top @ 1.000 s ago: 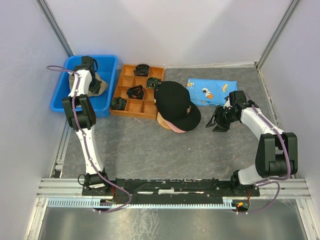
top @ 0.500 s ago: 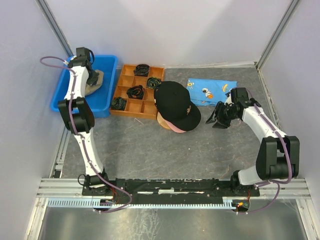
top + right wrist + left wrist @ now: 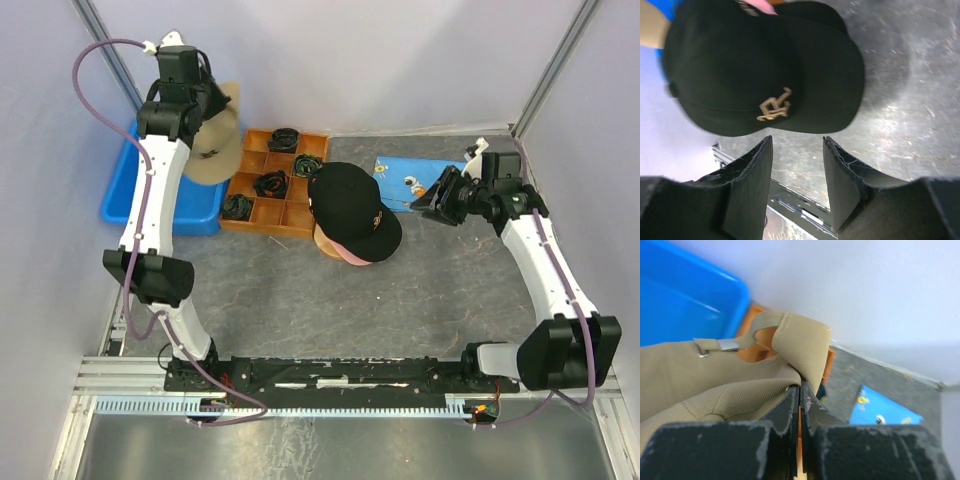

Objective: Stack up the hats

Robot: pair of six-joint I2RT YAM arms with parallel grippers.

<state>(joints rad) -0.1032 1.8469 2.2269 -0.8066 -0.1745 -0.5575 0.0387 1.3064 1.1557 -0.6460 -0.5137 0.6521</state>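
My left gripper (image 3: 207,108) is shut on the back edge of the tan hat (image 3: 216,152), which hangs in the air above the right end of the blue bin (image 3: 122,190). In the left wrist view the fingers pinch the tan hat (image 3: 715,385) fabric near its strap, with the left gripper (image 3: 800,386) fully closed. A black hat (image 3: 350,205) with a pale emblem tops a stack at the table's middle, and a pink hat's brim (image 3: 347,256) peeks out beneath. My right gripper (image 3: 441,199) hovers open to the right of the stack. It looks onto the black hat (image 3: 755,65) and holds nothing, the right gripper (image 3: 797,145) well apart from it.
A wooden divided tray (image 3: 256,212) with small black coiled bundles (image 3: 270,183) sits between the bin and the stack. A blue cartoon-print cloth (image 3: 405,178) lies behind the right gripper. Grey walls close in left, back and right.
The left arm has risen and lifted the tan hat out of the blue bin. The right arm has lifted and drawn back toward the blue cloth, its jaws still open.
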